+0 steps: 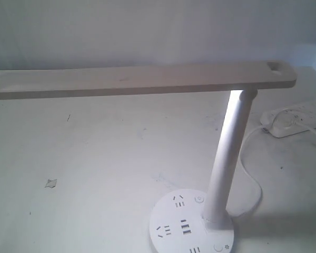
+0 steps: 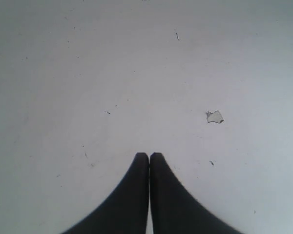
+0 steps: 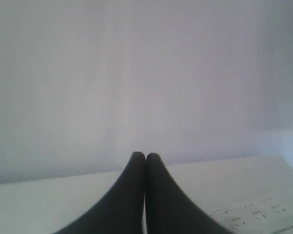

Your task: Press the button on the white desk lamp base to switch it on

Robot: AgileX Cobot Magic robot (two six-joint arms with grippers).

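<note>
Now left gripper (image 2: 149,155) and right gripper (image 3: 145,155) are clenched empty — bad aim could hit power button (image 1: 199,199), not front-edge button (image 1: 218,247).

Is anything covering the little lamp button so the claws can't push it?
Nothing visible covers the small round grey-ringed white button on the flat round white lamp base; the slim white post stands beside it.

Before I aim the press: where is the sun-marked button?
Exterior view, bottom right: the button sits on the lower-right rim of the base, just beside the foot of the post.
</note>
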